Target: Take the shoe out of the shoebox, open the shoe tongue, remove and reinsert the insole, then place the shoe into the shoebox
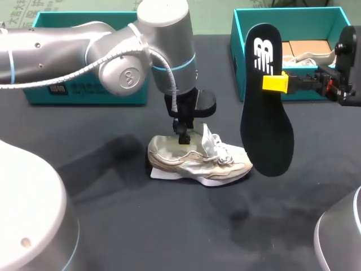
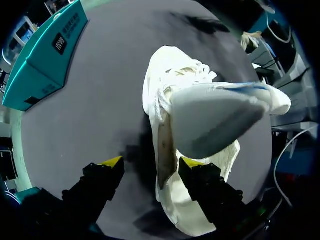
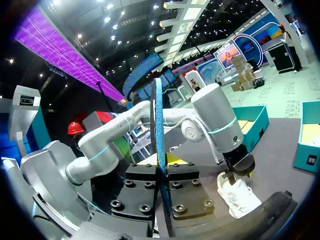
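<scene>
Right hand (image 1: pixel 277 83) is clenched on the insole (image 1: pixel 265 101), pinching one long edge near its upper end. Insole hangs upright in the air, off the bench (image 1: pixel 113 226), in front of the open teal shoebox (image 1: pixel 299 16). In the right wrist view the insole sits edge-on between the fingers. Left hand (image 2: pixel 152 162) is released, fingers spread across the heel-side wall of the shoe (image 1: pixel 197 159): one finger over the shoe, the other over bare bench. Shoe stands on its sole at mid-bench, tongue raised, outside the shoebox.
</scene>
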Controlling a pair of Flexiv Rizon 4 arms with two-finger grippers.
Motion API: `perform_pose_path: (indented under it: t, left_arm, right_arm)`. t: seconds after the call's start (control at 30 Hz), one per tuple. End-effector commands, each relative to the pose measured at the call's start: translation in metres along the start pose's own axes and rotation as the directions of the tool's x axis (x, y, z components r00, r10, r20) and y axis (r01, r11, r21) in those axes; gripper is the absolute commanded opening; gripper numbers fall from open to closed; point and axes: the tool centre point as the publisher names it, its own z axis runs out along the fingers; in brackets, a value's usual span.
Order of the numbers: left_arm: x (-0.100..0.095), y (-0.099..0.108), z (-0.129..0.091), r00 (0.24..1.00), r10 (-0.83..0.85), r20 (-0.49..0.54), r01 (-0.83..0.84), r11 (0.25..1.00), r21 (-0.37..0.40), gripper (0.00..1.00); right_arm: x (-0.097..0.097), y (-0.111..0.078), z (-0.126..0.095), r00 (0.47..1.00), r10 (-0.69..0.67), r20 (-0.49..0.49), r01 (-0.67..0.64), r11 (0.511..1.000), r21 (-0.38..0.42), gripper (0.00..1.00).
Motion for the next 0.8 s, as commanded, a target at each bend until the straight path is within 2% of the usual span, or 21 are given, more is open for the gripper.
perform_pose_path:
  t: [0.03, 0.17, 0.37, 0.7, 0.77, 0.8]
  left_arm:
    - [-0.006, -0.007, 0.01, 1.0, -0.003, -0.022, 0.003, 1.0, -0.007, 0.59]
    - [-0.005, -0.007, 0.016, 0.999, -0.006, -0.037, 0.006, 1.0, -0.008, 0.5]
    - [0.0, -0.007, 0.021, 0.999, -0.005, -0.049, 0.004, 1.0, -0.014, 0.51]
    - [0.008, -0.006, 0.026, 0.998, -0.011, -0.068, 0.01, 1.0, -0.022, 0.43]
    - [0.008, -0.006, 0.027, 0.997, -0.012, -0.073, 0.01, 1.0, -0.026, 0.36]
    - [0.009, -0.006, 0.027, 0.997, -0.012, -0.073, 0.01, 1.0, -0.028, 0.26]
  right_arm:
    - [0.009, -0.008, -0.005, 1.0, 0.001, 0.021, -0.001, 1.0, -0.011, 0.0]
    - [0.009, -0.008, -0.005, 1.0, 0.001, 0.021, -0.001, 1.0, -0.011, 0.0]
    - [0.009, -0.008, -0.005, 1.0, 0.001, 0.021, -0.001, 1.0, -0.011, 0.0]
    - [0.009, -0.008, -0.005, 1.0, 0.001, 0.021, -0.001, 1.0, -0.011, 0.0]
    - [0.009, -0.008, -0.005, 1.0, 0.001, 0.021, -0.001, 1.0, -0.011, 0.0]
    - [0.009, -0.008, -0.005, 1.0, 0.001, 0.021, -0.001, 1.0, -0.011, 0.0]
